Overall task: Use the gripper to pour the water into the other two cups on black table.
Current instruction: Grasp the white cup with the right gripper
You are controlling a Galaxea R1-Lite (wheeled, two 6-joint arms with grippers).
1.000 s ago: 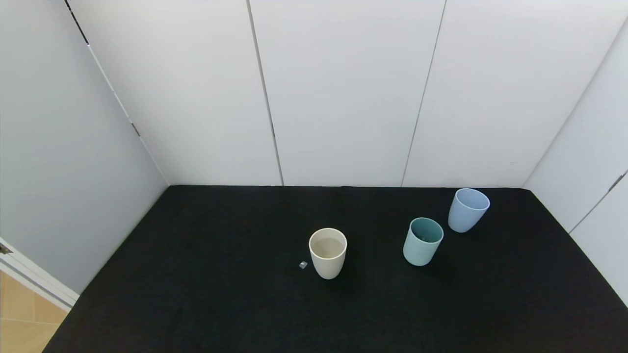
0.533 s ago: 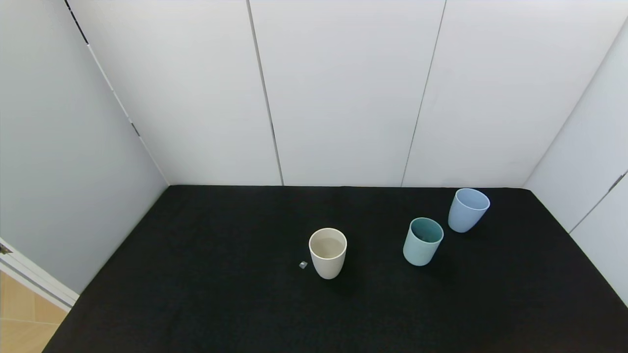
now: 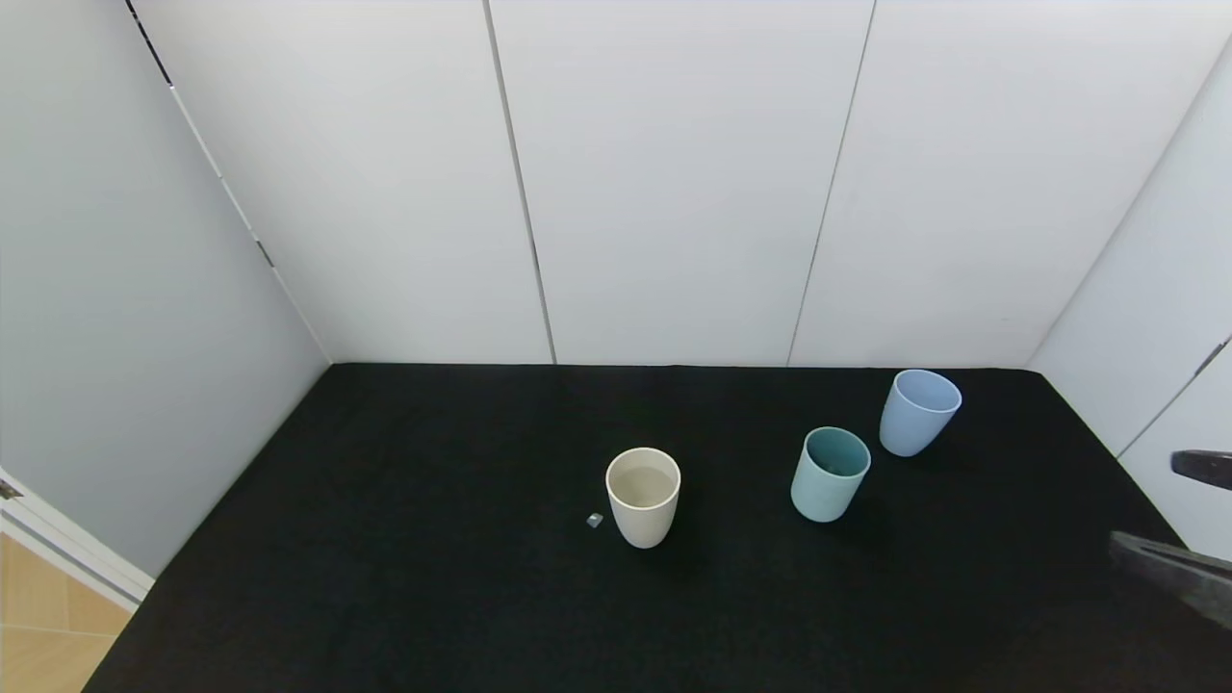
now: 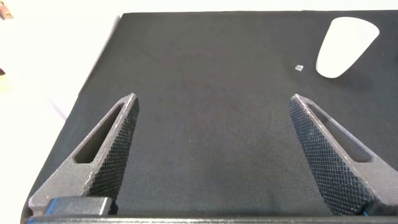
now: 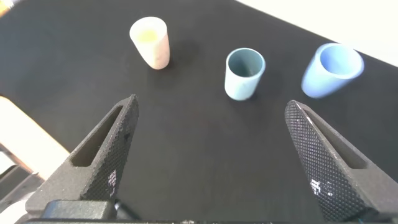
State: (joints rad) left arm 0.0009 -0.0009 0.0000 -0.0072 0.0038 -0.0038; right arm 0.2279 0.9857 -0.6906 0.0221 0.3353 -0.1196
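The right hand [image 3: 1189, 520] enters at the head view's 3 o'clock edge, fingers spread wide, holding nothing, above the black tabletop [image 3: 433, 577]. Toward 10 o'clock from it stand the teal cup [image 3: 829, 474] and, just beyond, the periwinkle cup [image 3: 917, 412]. The cream cup [image 3: 643, 496], holding water [image 3: 644, 484], stands mid-tabletop. The left hand [image 4: 214, 155] hovers wide apart, empty.

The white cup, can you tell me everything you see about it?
The white cup is a creamy, matte tumbler with no handle, a bit narrower at the bottom. It stands upright on the black table, near the middle, apart from the green cup and blue cup on its right. Greyish water sits inside. A tiny pale block lies just beside it. No claw touches it.
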